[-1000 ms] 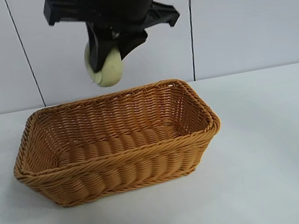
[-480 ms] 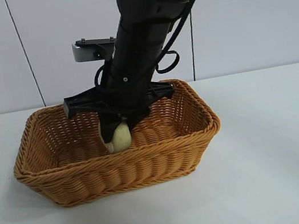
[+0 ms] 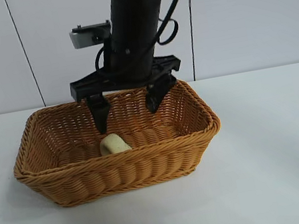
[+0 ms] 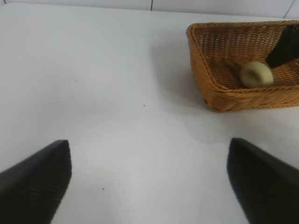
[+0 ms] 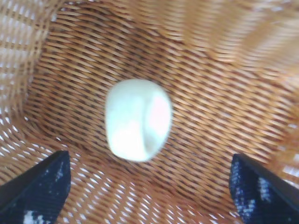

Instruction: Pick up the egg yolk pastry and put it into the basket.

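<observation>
The egg yolk pastry (image 3: 114, 144), a small pale cream lump, lies on the floor of the orange-brown wicker basket (image 3: 38, 172), near the middle of its front side. It also shows in the right wrist view, pastry (image 5: 138, 119), and in the left wrist view, pastry (image 4: 256, 74). My right gripper (image 3: 128, 109) hangs open just above it inside the basket, touching nothing. My left gripper (image 4: 149, 179) stands open over bare table, well away from the basket (image 4: 201, 70).
The basket stands on a white table (image 3: 276, 171) in front of a pale panelled wall (image 3: 248, 13). The right arm's dark body reaches down from above the basket's back rim.
The right gripper came down into the basket with the pastry, opened and let it go. The pastry now lies on the basket floor and the gripper has risen slightly.
</observation>
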{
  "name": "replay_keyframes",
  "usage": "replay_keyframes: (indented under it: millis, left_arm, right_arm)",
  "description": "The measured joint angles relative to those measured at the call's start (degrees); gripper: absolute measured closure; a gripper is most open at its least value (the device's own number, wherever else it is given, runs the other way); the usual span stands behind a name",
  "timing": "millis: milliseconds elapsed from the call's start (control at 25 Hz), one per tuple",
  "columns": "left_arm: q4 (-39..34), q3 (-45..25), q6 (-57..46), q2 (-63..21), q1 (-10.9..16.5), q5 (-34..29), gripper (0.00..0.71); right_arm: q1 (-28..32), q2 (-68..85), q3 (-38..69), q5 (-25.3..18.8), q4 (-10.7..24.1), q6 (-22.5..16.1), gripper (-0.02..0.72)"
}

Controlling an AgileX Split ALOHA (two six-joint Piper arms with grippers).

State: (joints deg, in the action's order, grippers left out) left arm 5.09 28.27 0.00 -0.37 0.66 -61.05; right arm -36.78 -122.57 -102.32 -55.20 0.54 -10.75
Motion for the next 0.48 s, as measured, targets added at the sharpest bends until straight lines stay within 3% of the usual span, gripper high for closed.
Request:
replay_keyframes:
  millis: [200,480]
  left_arm:
    - [0.0,0.0,0.0,0.0,0.0,0.0,0.014]
    - [0.0,0.0,0.0,0.0,0.0,0.0,0.014]
  right_arm:
    - [3.2,0.1,-8.0,-11.1,0.4,0.5,0.061]
    - [10.7,0.1,-9.1,-14.0,0.6,1.9,0.061]
